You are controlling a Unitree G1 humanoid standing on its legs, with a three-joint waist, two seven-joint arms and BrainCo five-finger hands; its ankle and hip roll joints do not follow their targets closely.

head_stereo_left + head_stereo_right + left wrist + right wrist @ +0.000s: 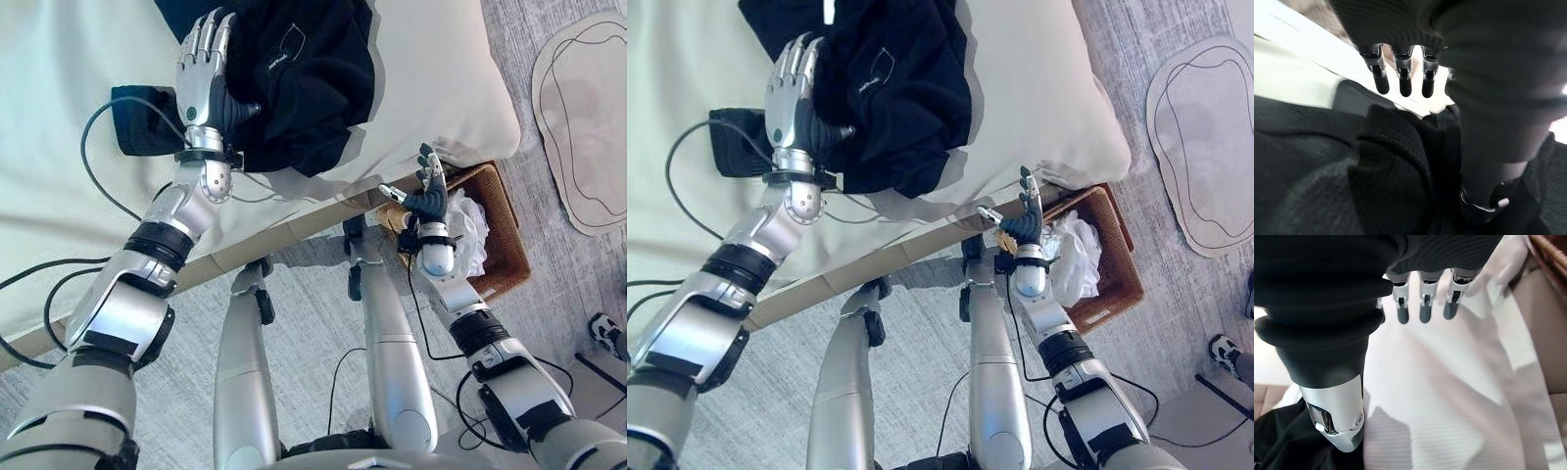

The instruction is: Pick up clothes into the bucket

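A crumpled black garment (304, 78) lies on the pale bed (59, 59) near its front edge. My left hand (201, 73) rests on the garment's left side, open, its fingers straight and its thumb lying on the black cloth (1327, 171). A brown wicker basket (514, 264) stands on the floor by the bed's corner with a white plastic bag inside. My right hand (429, 191) hovers open above the basket's left side, fingers (1422, 303) straight toward the bed's edge and holding nothing.
A small folded black piece (137, 117) lies on the bed left of my left hand. A pale oval rug (588, 117) covers the floor at the right. A person's shoe (607, 335) shows at the right edge. Grey carpet (304, 294) runs below the bed.
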